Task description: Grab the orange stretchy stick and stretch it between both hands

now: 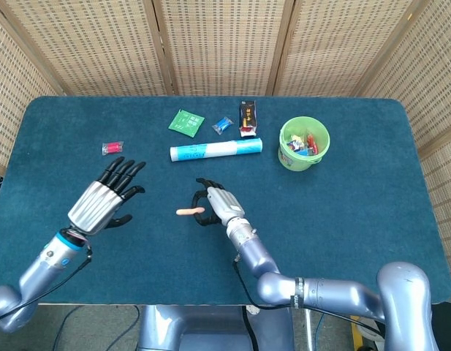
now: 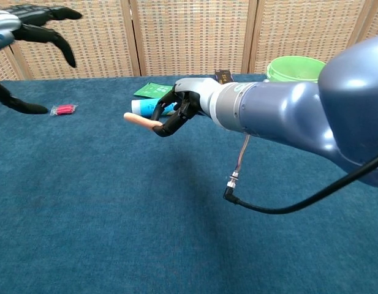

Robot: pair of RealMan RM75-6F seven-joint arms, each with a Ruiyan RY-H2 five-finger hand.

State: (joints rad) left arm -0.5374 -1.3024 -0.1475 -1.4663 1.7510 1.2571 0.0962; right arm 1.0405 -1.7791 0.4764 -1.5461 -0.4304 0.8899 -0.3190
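The orange stretchy stick (image 1: 187,213) is a short pale-orange rod held above the blue table, its free end pointing left. My right hand (image 1: 215,203) grips its right end; in the chest view the stick (image 2: 139,121) juts left out of the curled black fingers of that hand (image 2: 176,110). My left hand (image 1: 108,194) hovers to the left of the stick with its fingers spread and nothing in it, a clear gap away. In the chest view the dark fingers and part of the silver back of the left hand (image 2: 38,24) show at the top left.
Behind the hands lie a red wrapped sweet (image 1: 112,148), a green packet (image 1: 186,122), a small blue packet (image 1: 223,125), a dark packet (image 1: 248,117) and a white-and-blue tube (image 1: 216,151). A green bucket (image 1: 304,144) with small items stands at the back right.
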